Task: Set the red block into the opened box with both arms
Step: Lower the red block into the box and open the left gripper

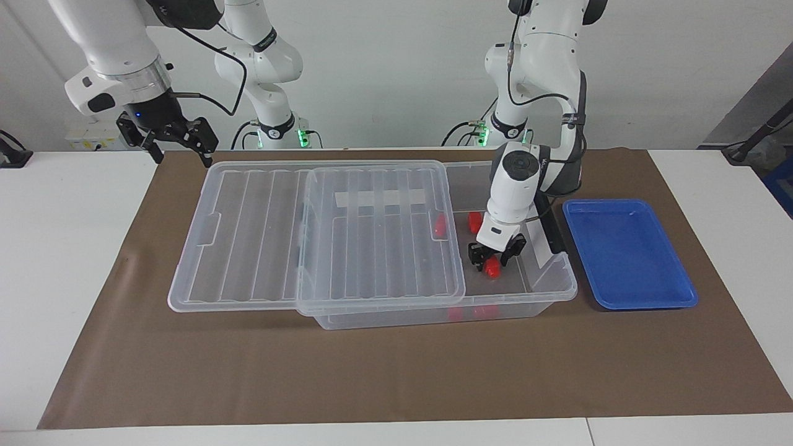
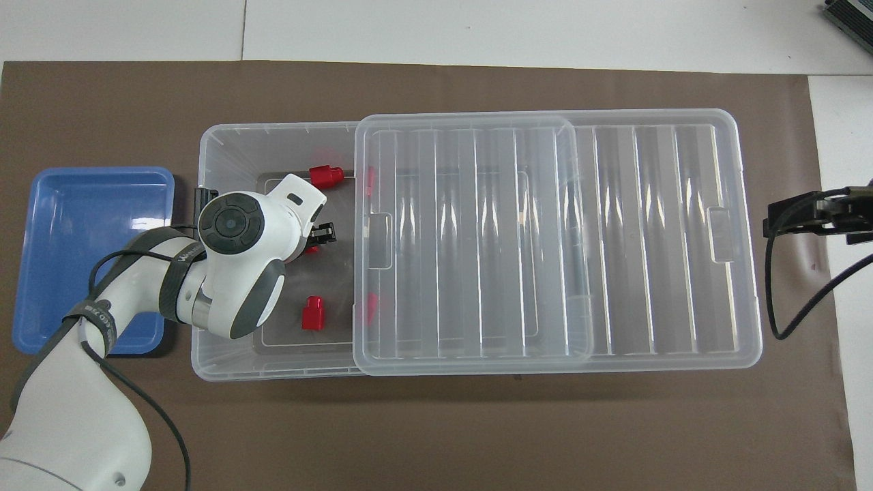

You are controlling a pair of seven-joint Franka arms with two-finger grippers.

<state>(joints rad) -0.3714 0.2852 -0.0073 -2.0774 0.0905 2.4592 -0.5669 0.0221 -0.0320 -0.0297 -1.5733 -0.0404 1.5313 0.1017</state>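
Observation:
The box (image 1: 547, 291) is a clear bin whose ribbed lid (image 1: 266, 235) is slid toward the right arm's end, leaving the left arm's end uncovered. My left gripper (image 1: 492, 262) reaches down into that uncovered end. It is open, and a red block (image 1: 493, 269) lies on the box floor between the parted fingers. In the overhead view the left wrist hides most of that block (image 2: 312, 250). Other red blocks (image 1: 475, 220) (image 2: 314, 314) lie in the box, some under the lid. My right gripper (image 1: 181, 147) hangs open above the mat by the middle of the lid's edge at the right arm's end.
A shallow blue tray (image 1: 629, 254) sits on the brown mat (image 1: 396, 371) beside the box at the left arm's end. The slid lid overhangs the box and juts out above the mat toward the right arm's end.

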